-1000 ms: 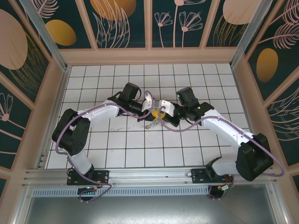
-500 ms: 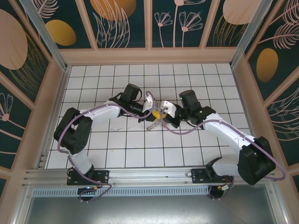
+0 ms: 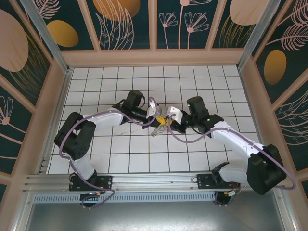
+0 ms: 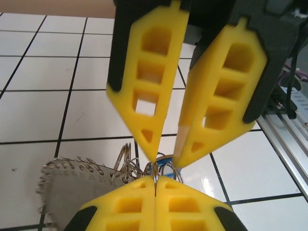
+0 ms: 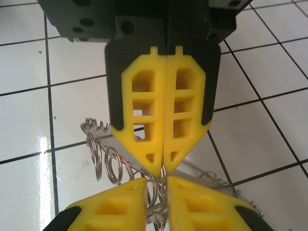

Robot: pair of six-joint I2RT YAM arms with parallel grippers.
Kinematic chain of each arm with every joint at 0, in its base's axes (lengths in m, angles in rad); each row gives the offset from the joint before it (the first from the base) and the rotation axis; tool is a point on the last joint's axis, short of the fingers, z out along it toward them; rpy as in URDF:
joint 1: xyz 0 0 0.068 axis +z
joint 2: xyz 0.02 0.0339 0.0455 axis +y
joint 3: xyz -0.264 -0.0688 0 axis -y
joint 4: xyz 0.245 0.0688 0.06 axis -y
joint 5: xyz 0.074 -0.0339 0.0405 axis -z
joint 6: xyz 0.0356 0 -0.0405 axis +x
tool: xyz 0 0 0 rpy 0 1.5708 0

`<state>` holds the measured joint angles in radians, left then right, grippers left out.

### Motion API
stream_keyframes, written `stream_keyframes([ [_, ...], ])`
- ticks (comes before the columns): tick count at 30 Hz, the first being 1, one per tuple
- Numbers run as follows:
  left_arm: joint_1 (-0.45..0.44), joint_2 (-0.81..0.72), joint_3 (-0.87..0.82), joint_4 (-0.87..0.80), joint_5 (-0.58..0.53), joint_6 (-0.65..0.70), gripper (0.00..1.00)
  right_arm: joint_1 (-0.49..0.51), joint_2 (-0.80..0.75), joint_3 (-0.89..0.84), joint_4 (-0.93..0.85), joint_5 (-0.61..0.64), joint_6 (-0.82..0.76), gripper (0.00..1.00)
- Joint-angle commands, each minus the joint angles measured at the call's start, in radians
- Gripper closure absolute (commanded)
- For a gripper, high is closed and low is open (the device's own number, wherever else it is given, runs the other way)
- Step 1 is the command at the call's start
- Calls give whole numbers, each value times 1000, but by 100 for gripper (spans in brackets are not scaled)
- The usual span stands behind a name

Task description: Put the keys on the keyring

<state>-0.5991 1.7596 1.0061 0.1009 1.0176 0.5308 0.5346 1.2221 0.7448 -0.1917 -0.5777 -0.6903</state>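
My left gripper [image 4: 155,180] clamps a thin silver wire ring [image 4: 155,169]. My right gripper [image 4: 166,156], tip to tip with it, stands slightly parted. The pale grey bumpy-rimmed keyring [image 4: 72,163] lies just beside them. Threading step, I judge; next comes fine alignment.

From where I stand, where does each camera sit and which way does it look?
Top external: fixed above and behind the arms, looking down at the tiled table; both whole arms show, left gripper and right gripper meeting mid-table.
Left wrist: on the left arm, looking along its own shut fingers at the slightly open right gripper.
Right wrist: on the right arm, looking along its own fingers at the left gripper.
Shared: both wrist views show the wire-looped keyring and the opposite gripper.
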Motion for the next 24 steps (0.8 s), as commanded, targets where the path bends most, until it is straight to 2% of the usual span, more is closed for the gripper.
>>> stream_keyframes([
  [1,11,-31,-29,161,36,-97,100,-28,-48,-55,99,-55,50,79],
  [3,11,-29,-57,192,50,-125,100,-31,-84,-90,155,-45,79,76],
  [6,11,-27,-75,254,67,-176,100,-36,-123,-137,199,-3,96,75],
  [9,12,-29,-96,332,71,-241,100,-35,-151,-143,190,-5,106,83],
  [12,13,-20,-108,407,81,-322,100,-28,-187,-176,233,-30,140,76],
  [16,12,-19,-118,488,91,-400,100,-7,-208,-219,288,31,174,70],
  [24,12,-27,-122,506,118,-408,100,-15,-176,-259,391,121,171,75],
])
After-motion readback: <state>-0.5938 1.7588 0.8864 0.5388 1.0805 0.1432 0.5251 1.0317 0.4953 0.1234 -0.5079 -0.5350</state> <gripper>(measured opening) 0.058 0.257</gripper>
